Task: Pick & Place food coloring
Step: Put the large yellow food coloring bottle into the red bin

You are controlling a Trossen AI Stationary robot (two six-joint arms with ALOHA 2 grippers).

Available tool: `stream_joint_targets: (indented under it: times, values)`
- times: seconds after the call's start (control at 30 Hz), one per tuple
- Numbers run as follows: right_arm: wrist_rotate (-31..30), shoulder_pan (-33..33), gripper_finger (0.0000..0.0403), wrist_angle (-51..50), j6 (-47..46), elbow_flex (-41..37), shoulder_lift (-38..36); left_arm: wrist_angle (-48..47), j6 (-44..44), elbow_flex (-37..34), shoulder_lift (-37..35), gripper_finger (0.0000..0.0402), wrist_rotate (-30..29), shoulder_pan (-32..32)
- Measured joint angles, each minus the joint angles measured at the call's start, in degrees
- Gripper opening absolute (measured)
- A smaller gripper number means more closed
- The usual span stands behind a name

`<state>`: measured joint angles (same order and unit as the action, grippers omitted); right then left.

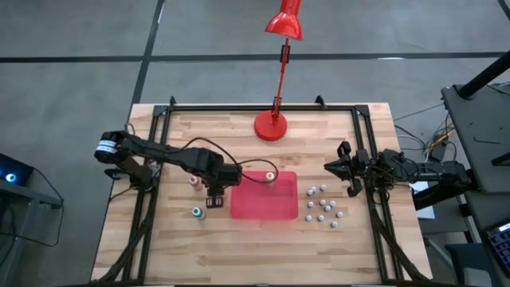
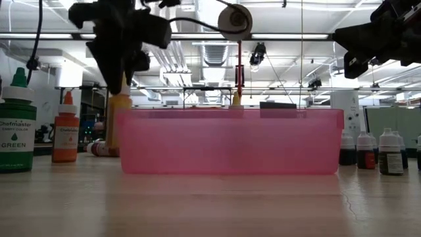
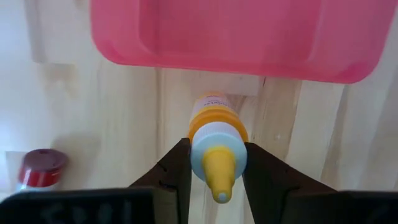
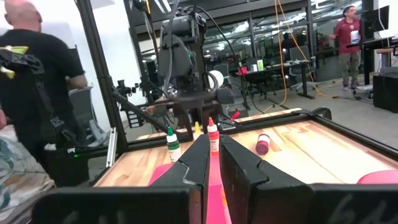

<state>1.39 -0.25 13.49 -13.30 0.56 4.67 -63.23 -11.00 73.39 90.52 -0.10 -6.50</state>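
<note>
My left claw (image 3: 216,171) is clamped on a yellow bottle (image 3: 215,146), one finger (image 3: 171,177) on each side of it just below its yellow cap. In the left wrist view the bottle points cap-first toward the camera, and the wooden counter (image 1: 159,247) shows under it. The red tray (image 1: 267,201) lies just ahead of the claw, its near edge close to the bottle's far end; from above, the claw sits just off the tray's left edge.

Around that claw I see more food coloring. A green-capped bottle (image 1: 197,212) stands on the counter just beside the claw, on the side toward the counter's front edge. A red-capped bottle (image 3: 38,169) lies near the claw's other side; from above it shows as a pinkish bottle just behind the claw. An orange bottle (image 2: 66,128) stands upright between the green one and the tray in the low view. One pale bottle (image 1: 271,176) is at the tray's far edge, beyond the claw; I cannot tell whether it is inside the tray or touching the rim.

My right claw (image 4: 213,163) waits well apart, at the counter's right edge, fingers pressed together on nothing. A cluster of small pale bottles (image 1: 323,206) sits between it and the tray.
</note>
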Motion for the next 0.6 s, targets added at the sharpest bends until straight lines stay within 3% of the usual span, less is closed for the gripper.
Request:
stream_joint_targets:
  times: [0.6]
  values:
    - [0.0,0.0,0.0029,0.0,0.0,0.0,0.0,-3.3,0.4,15.7,3.7,0.0091,-3.7,1.6]
